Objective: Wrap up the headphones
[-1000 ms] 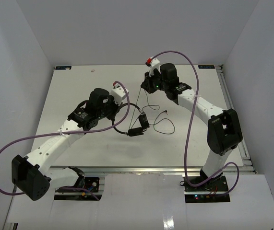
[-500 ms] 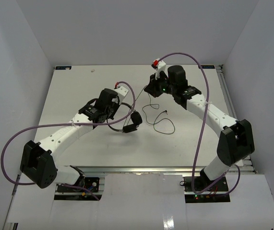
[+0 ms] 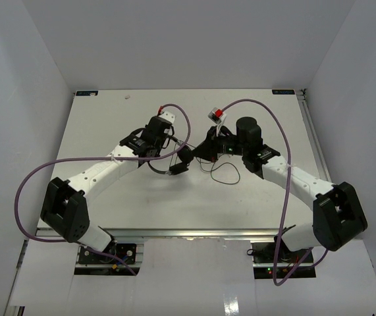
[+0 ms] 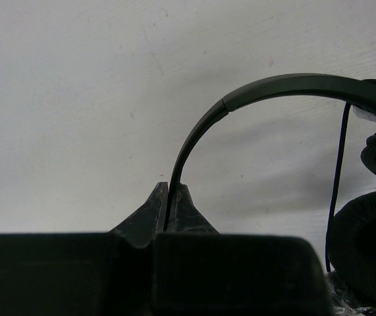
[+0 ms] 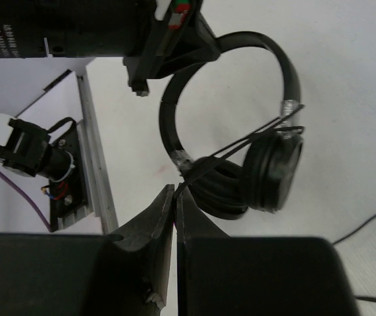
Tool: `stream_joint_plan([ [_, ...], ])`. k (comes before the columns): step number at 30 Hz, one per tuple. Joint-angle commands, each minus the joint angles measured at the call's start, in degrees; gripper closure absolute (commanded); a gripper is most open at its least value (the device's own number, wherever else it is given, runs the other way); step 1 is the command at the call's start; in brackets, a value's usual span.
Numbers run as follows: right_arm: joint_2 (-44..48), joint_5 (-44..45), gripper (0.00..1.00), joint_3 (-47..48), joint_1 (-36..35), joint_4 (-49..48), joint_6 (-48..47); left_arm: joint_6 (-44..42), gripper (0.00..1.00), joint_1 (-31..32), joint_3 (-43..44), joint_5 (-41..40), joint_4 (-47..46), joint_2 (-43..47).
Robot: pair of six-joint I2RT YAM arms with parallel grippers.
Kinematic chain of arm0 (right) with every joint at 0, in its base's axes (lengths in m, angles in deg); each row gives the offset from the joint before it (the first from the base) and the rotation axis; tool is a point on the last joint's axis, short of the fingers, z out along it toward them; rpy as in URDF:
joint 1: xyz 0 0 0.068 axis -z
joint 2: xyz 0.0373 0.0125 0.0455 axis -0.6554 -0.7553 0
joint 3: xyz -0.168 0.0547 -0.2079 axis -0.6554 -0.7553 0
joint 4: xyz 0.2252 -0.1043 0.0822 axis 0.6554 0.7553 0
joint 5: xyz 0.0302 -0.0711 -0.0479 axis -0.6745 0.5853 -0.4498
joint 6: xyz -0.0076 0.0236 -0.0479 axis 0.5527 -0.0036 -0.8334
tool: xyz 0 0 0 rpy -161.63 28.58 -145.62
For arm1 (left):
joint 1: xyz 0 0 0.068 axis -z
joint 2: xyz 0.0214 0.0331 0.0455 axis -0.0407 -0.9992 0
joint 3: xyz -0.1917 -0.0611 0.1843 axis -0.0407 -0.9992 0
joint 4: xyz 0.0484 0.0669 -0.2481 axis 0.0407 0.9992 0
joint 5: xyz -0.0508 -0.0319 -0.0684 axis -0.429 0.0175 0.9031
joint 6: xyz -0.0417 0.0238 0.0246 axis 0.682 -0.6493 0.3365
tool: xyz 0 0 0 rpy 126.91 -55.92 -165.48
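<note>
left claw (image 4: 170,197) is clamped right down on the thin headband (image 4: 286,84), fingertips squeezed together with the band's lower end disappearing between them, and from there the band arcs up and over to the right. the headphones (image 3: 181,158) sit mid-tabletop between the two arms, held up off the white tabletop (image 3: 141,204) rather than lying flat. and look at the right wrist view: the headband makes an almost full ring, with the left claw gripping it at the top and the two round padded earcups (image 5: 270,171) hanging side by side at the lower end, faces close together. right claw (image 5: 174,197) is all but closed, just a sliver of a gap between its fingers, and the thin black cable (image 4: 338,164) runs taut from the earcups across the ring and into that pinch, so it looks caught there. there are bits of clear tape on the band near the earcups. beyond the right claw, the rest of the cable trails off in a loose loop on the tabletop, just beside the right arm's wrist in the overhead view.
</note>
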Motion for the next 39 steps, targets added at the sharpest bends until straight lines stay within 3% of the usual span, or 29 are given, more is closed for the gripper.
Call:
stream_joint_plan([
  [1, 2.71, -6.38, 0.92, -2.84, -2.30, -13.69, 6.31, 8.89, 1.00, -0.51, 3.79, -2.59, 2.02, 1.07],
  [10, 4.80, -6.67, 0.92, -12.14, -4.97, -25.34, 11.33, 23.54, 1.00, -0.51, 3.40, -6.33, 1.27, 7.23],
  [17, 2.69, -6.69, 0.92, -14.92, -8.43, -30.84, 12.42, 31.08, 1.00, -0.51, 2.06, -1.75, -0.56, 13.10],
  [24, -0.18, -5.91, 0.92, -15.85, -9.95, -35.88, 13.28, 34.03, 1.00, -0.51, 3.60, -1.59, 0.06, 15.89],
  [39, -1.19, 4.47, 0.92, -19.32, -10.74, -38.15, 12.12, 40.58, 1.00, -0.51, 3.45, -0.23, 0.67, 22.55],
])
